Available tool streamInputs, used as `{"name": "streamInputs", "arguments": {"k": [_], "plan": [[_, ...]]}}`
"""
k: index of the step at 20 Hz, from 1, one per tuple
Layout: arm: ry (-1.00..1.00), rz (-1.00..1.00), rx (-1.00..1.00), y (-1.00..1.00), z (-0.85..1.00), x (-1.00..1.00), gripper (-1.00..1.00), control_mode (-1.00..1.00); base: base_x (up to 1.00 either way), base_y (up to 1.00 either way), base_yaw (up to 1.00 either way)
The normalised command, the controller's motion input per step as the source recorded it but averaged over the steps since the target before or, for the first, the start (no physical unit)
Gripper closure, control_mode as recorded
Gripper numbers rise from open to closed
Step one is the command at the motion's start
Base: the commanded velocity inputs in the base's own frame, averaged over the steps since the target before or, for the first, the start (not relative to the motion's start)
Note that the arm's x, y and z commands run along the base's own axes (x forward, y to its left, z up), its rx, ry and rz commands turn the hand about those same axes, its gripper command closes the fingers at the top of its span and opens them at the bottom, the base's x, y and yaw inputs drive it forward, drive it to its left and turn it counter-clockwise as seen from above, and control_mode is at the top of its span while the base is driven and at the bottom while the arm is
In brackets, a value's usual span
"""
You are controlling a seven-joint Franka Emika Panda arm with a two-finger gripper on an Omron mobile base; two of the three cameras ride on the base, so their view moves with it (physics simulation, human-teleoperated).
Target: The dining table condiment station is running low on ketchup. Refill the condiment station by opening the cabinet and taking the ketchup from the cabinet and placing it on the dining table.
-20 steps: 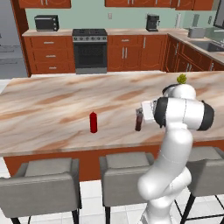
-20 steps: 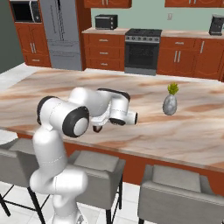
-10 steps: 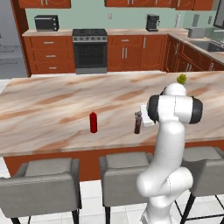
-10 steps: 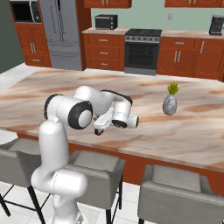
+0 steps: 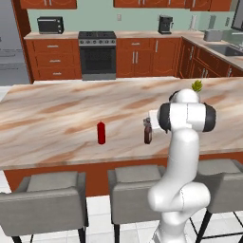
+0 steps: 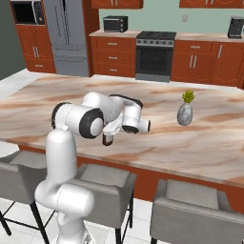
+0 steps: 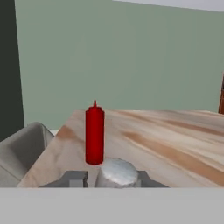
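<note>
The gripper [image 7: 109, 178] is clamping the ketchup [image 5: 148, 132] over the dining table [image 5: 57, 118]; releasing tilted risks toppling it toward the red bottle [image 7: 94, 136] just ahead.

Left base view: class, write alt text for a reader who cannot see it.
The white arm's gripper is shut on the ketchup, upright on the dining table. A red bottle stands to its left, apart.

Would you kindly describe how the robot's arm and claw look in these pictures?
The arm is glossy white, built of rounded tubular segments with black bands at the joints. Its claw ends in two small dark grey finger tips. No cables or markings can be made out.
</note>
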Motion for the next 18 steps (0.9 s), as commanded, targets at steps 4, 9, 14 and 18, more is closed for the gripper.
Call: {"name": "streamInputs", "arguments": {"k": [4, 9, 14, 18], "plan": [[-0.08, 0.0, -0.07, 0.0, -0.26, -0.41, -1.0, -1.0, 0.0, 0.0, 0.0], [0.0, 0.0, -0.01, 0.0, -0.01, -0.09, -1.0, -1.0, 0.0, 0.0, 0.0], [0.01, 0.0, 0.0, 0.0, 0.09, 0.0, -1.0, -1.0, 0.0, 0.0, 0.0], [0.0, 0.0, 0.0, -0.02, 0.37, -0.17, -1.0, -1.0, 0.0, 0.0, 0.0]]}}
